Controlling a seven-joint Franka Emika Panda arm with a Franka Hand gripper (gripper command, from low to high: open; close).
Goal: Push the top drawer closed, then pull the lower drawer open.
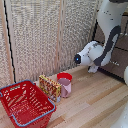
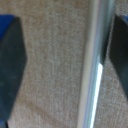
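A: What is being shown in the exterior view?

B: The arm is being reached toward the dresser at the exterior view's right edge. The tool [image 1: 93,68] is being held low against a dark brown front, probably the lower drawer [image 1: 116,64]; which tier cannot be told for sure. The top drawer is not being made out clearly.

A: And in the wrist view?

B: A silver bar handle [image 2: 93,65] is being seen close up, running lengthwise across the picture. It is being straddled by the two dark fingers [image 2: 11,70], lying nearer one of them. The jaws are being held wide apart, nothing being gripped.
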